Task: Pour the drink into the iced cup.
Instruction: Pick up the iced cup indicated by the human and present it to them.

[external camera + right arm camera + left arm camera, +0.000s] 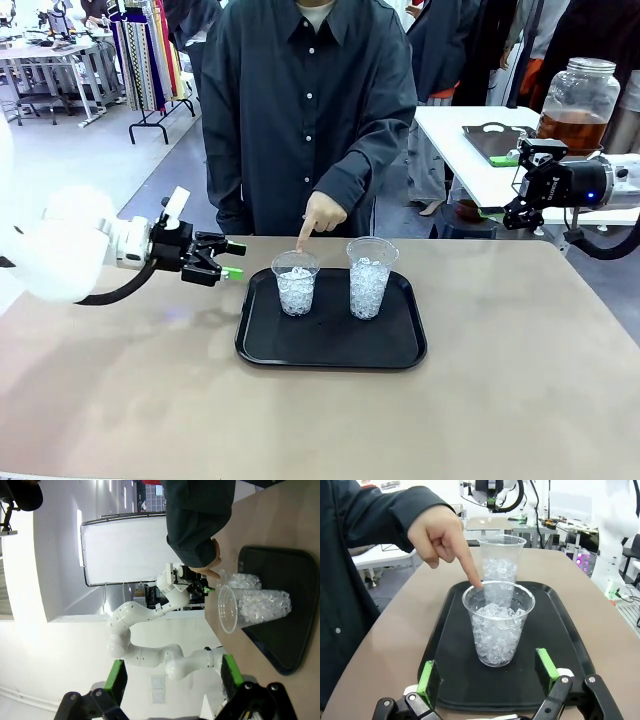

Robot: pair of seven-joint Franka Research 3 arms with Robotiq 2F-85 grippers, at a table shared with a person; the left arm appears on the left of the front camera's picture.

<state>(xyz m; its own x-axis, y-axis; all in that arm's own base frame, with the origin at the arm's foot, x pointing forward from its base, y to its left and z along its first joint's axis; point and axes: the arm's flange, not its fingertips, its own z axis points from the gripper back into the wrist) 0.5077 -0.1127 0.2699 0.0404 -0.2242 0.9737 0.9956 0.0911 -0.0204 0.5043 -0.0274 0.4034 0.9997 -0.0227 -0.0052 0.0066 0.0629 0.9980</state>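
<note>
- Spillage is the big worry: the jar of amber drink is bulky round glass with its metal lid on, and I'd say a two-finger grab could slip or tip it.
- Person's hand is pointing, fingertip right at the rim of the shorter cup. Any reach toward that cup risks bumping the finger.
- Two iced cups are on the black tray, with the taller cup just beside the short one. Filling the wrong one, or knocking over light plastic, is a real chance.
- Left gripper: jaws apart, nothing held, aimed at the shorter cup, which sits just ahead of the green pads and not yet between them.
- Right gripper: jaws wide apart and empty, hovering past the table's far right corner and facing the cups.
- Jar and drink stand on the white side table behind that gripper, well clear of both sets of jaws.
</note>
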